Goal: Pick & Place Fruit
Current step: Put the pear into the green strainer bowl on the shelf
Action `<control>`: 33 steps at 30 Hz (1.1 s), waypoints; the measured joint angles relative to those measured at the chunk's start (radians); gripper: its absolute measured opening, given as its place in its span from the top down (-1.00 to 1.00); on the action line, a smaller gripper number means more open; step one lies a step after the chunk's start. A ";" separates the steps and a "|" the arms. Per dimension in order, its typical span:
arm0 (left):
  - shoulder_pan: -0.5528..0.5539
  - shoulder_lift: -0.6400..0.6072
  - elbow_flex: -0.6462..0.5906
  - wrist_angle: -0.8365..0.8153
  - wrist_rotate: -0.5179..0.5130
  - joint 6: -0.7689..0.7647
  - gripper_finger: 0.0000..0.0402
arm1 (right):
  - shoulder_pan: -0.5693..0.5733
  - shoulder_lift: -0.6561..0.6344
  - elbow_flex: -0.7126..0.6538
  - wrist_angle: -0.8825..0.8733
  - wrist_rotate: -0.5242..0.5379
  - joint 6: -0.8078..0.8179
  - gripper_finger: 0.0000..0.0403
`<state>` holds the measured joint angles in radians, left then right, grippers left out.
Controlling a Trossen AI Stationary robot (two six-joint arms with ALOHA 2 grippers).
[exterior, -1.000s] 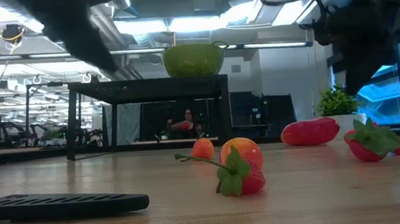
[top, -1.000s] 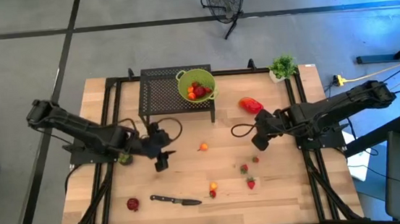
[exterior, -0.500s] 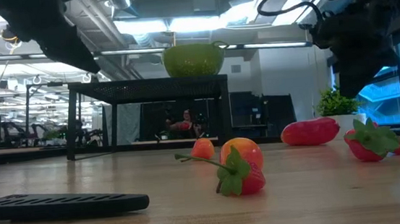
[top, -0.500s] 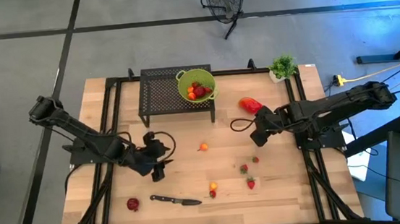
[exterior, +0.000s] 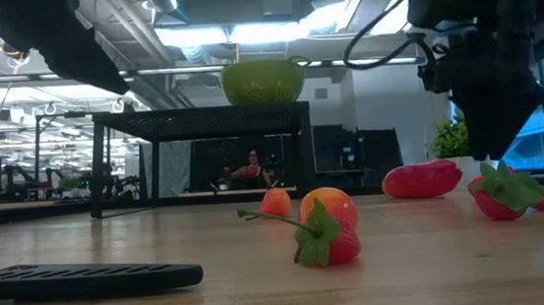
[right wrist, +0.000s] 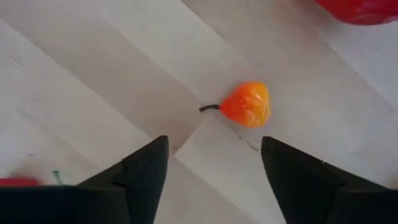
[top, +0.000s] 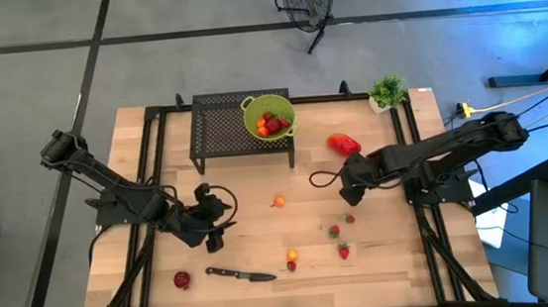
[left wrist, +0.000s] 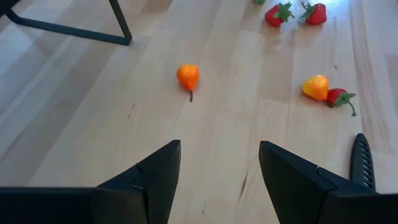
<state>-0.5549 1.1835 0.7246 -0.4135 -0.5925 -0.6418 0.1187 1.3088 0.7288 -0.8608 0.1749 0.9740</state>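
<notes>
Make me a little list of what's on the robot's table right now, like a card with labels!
bowl: lime-green bowl with red fruit inside, up on the black rack
big red fruit: on the table beside the rack
orange fruit: mid-table, alone
strawberries: three below the right gripper
knife: near the front edge
left gripper: open, empty, above the table
right gripper: open, empty
plant: back corner
</notes>
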 joint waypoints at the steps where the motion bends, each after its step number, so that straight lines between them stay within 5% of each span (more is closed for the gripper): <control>1: 0.000 0.000 0.000 0.000 -0.003 0.000 -0.07 | -0.001 0.009 0.000 0.000 0.000 -0.011 -0.32; 13: 0.000 0.000 0.000 0.000 -0.020 0.000 -0.07 | -0.094 0.102 0.000 0.023 0.027 0.001 -0.53; 33: 0.000 0.000 -0.001 0.000 -0.022 0.000 -0.07 | -0.170 0.225 0.000 0.062 -0.049 -0.012 -0.06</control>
<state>-0.5549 1.1835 0.7238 -0.4133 -0.6144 -0.6418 -0.0516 1.5333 0.7288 -0.7986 0.1257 0.9619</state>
